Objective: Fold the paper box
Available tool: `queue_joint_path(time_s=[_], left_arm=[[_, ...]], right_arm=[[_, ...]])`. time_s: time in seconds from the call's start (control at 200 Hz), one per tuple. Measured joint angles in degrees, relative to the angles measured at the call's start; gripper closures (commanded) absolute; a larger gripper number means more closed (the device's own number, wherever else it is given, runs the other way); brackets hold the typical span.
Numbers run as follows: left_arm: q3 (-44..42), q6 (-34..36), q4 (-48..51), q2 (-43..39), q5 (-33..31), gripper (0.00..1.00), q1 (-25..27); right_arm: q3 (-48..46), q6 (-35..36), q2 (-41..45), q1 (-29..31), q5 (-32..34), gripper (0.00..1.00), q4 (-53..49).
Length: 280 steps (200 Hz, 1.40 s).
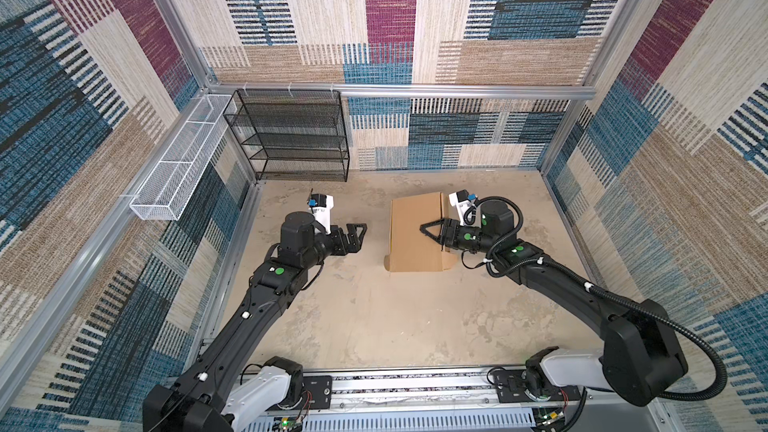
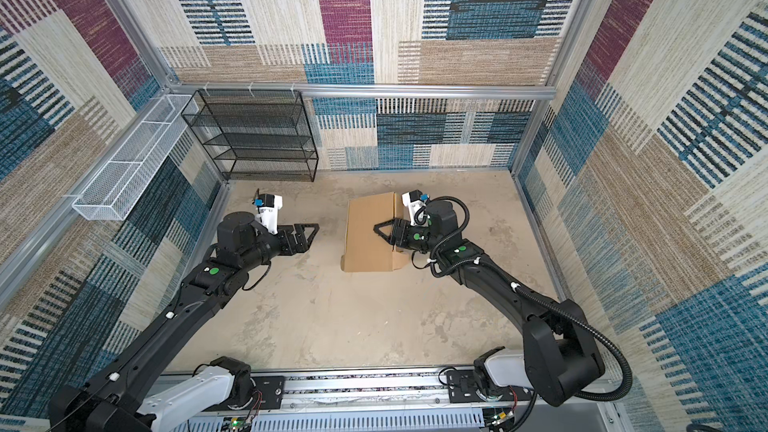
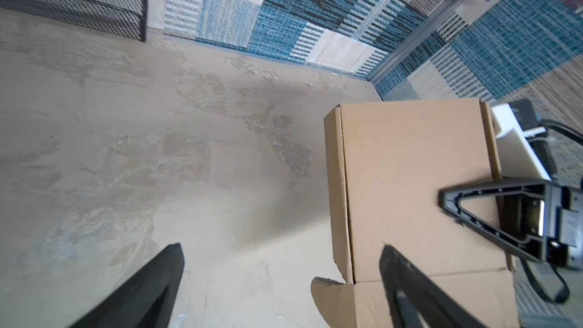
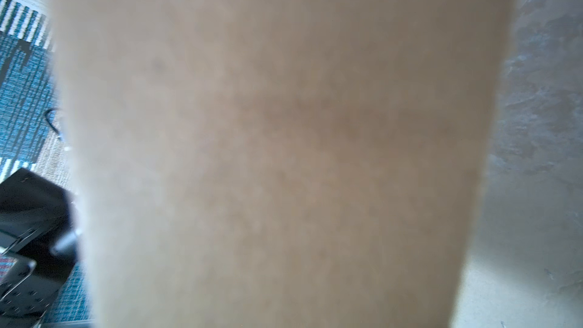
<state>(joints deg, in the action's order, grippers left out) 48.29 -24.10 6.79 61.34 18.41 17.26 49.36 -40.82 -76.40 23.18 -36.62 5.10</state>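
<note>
Now paper box (image 3: pixel 410 168) under right fingers (image 3: pixel 492 188).

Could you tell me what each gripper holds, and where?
Nothing in the open left gripper; the right gripper rests one finger on the paper box's right edge, grip unconfirmed.

blurred paper box (image 4: pixel 284 137) filling nearly the whole right wrist view; right gripper (image 1: pixel 427 229), second finger hidden by the box, grip not readable; left gripper (image 3: pixel 280 249), fingers cut off by picture edge
</note>
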Motion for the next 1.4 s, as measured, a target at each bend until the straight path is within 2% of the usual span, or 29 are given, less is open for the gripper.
queue_joint_path(time_s=[0.215,0.346,0.456,0.566,0.906,1.122,1.257,1.402], left_arm=[[-3.2,-7.2,-12.2,6.4,16.7,0.01,-3.7],[-5.8,-15.0,-25.4,12.0,28.2,0.01,-3.6],[-7.3,-23.3,-38.8,16.9,34.8,0.01,-3.7],[-7.7,-29.5,-49.3,20.5,38.8,0.01,-3.4],[-5.8,-35.4,-63.2,29.0,42.0,0.01,2.3],[-4.9,-42.6,-75.1,32.3,42.3,0.10,3.3],[-4.7,-44.7,-78.7,32.6,41.8,0.22,4.5],[-3.8,-48.0,-81.3,33.7,41.3,0.23,5.2]], right_arm=[[2.8,2.8,0.5,-2.7,-6.1,0.44,-2.0],[3.5,4.0,0.7,-3.5,-9.4,0.44,-2.6],[3.8,4.9,0.7,-3.9,-11.8,0.44,-2.9],[4.0,4.8,0.6,-4.0,-14.1,0.44,-2.5],[4.6,4.2,0.2,-4.0,-18.9,0.45,-0.7],[4.3,3.5,0.0,-4.0,-20.0,0.46,1.6],[3.0,1.9,-0.3,-4.0,-20.7,0.46,4.7],[2.6,0.9,-1.2,-4.1,-21.6,0.46,8.2]])
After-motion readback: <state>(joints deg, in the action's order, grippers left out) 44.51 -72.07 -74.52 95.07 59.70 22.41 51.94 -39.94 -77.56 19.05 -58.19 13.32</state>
